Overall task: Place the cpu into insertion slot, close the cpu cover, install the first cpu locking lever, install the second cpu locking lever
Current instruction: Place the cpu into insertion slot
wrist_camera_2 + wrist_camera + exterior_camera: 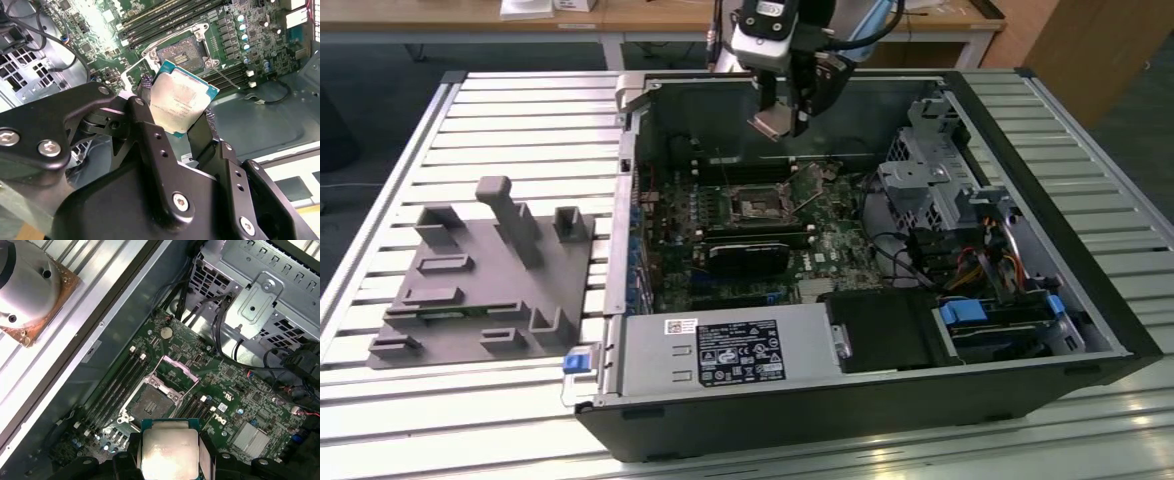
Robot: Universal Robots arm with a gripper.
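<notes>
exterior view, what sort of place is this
Probably a robotics lab or workshop: an opened computer case lies on a slatted metal table, and the gripper holds the cpu above its motherboard.

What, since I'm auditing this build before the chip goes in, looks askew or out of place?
Nothing stands out: the jaws hold the cpu, the insertion slot lies open, and the cpu cover stands raised.

You have the cpu [182,97] pinched in the gripper [782,122], above the case [854,420] and clear of the board [834,255] | slot [758,205] mid-board, cover [176,371] tilted up at its edge | card [750,256] just camera-side of the slot | supply [720,352] in the case's near corner | rack [480,270] outside the case, on the exterior view's left
</notes>
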